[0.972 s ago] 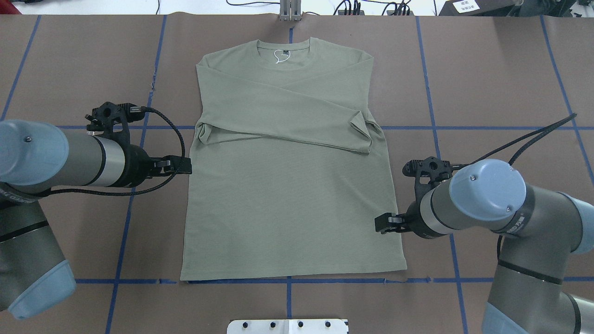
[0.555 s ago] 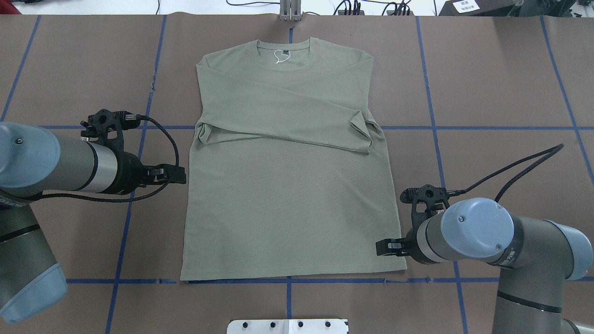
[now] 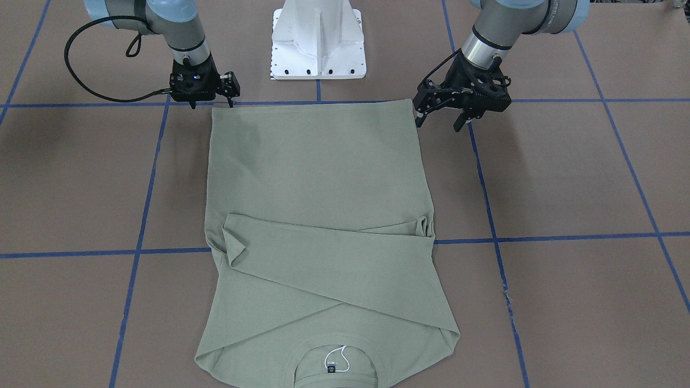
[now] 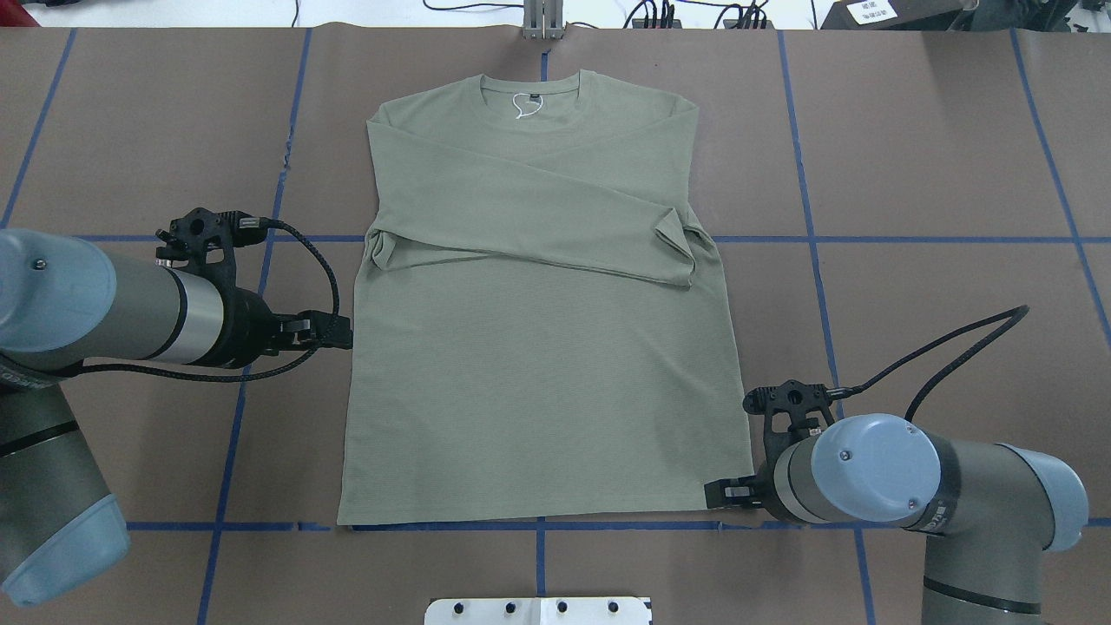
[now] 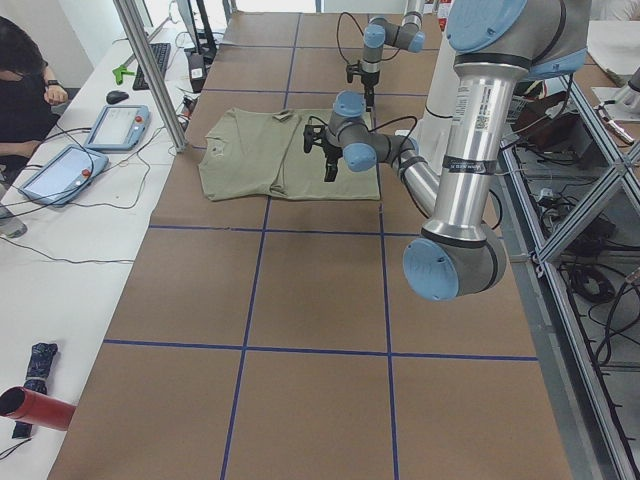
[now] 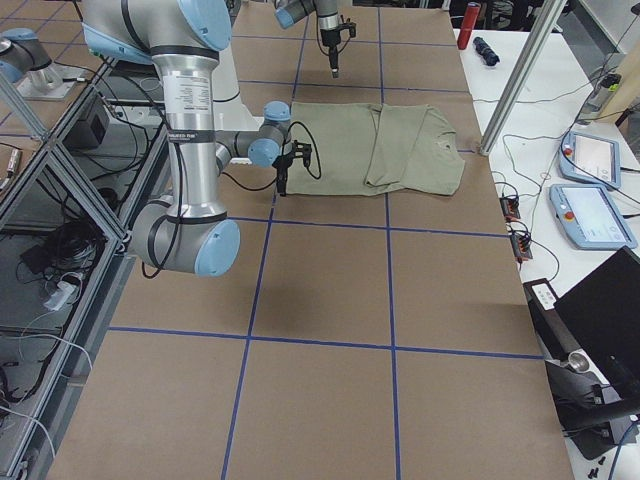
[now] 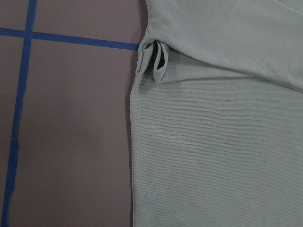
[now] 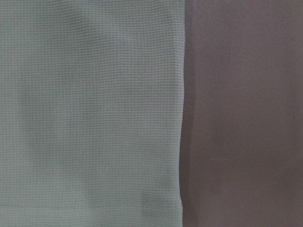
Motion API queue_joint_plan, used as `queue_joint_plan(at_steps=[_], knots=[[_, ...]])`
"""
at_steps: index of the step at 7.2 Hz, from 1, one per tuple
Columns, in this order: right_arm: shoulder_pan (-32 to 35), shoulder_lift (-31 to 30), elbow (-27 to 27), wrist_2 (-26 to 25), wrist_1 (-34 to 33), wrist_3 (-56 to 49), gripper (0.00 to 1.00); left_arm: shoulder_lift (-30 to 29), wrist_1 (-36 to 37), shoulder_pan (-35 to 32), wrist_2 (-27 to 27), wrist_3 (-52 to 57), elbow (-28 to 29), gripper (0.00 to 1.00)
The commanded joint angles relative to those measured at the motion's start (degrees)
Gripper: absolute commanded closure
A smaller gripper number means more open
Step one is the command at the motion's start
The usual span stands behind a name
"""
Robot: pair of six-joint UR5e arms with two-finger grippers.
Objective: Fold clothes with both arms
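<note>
The sage-green long-sleeved shirt (image 4: 538, 373) lies flat on the brown table, neck at the far side, both sleeves folded across the chest. It also shows in the front view (image 3: 318, 178). My left gripper (image 4: 334, 330) hangs open just outside the shirt's left edge at mid-body; the front view (image 3: 437, 121) shows its two fingers apart. My right gripper (image 4: 720, 495) is open over the shirt's near right hem corner, also in the front view (image 3: 212, 103). The left wrist view shows the side edge and folded cuff (image 7: 158, 66). The right wrist view shows the shirt's side edge. Neither gripper holds cloth.
The white pedestal base (image 3: 318, 48) stands at the near table edge, between the arms. Blue tape lines (image 4: 807, 174) cross the brown paper table (image 4: 911, 156). A metal post (image 4: 542, 22) stands beyond the neck. An operator (image 5: 20, 90) and tablets are at a side bench.
My right gripper has moved along the shirt's right edge toward the near hem, reaching the corner. My left gripper has shifted slightly outward and nearer. The shirt has not moved.
</note>
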Motion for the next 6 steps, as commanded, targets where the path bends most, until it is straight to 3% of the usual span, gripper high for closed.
queue_joint_plan(at_steps=[1, 6], knots=[[-0.1, 0.2, -0.8, 0.2, 0.1, -0.1, 0.00, -0.2, 0.0, 0.1, 0.0, -0.2, -0.2, 0.00], [-0.2, 0.3, -2.3, 1.6, 0.2, -0.2, 0.01, -0.4, 0.0, 0.1, 0.0, -0.2, -0.4, 0.00]])
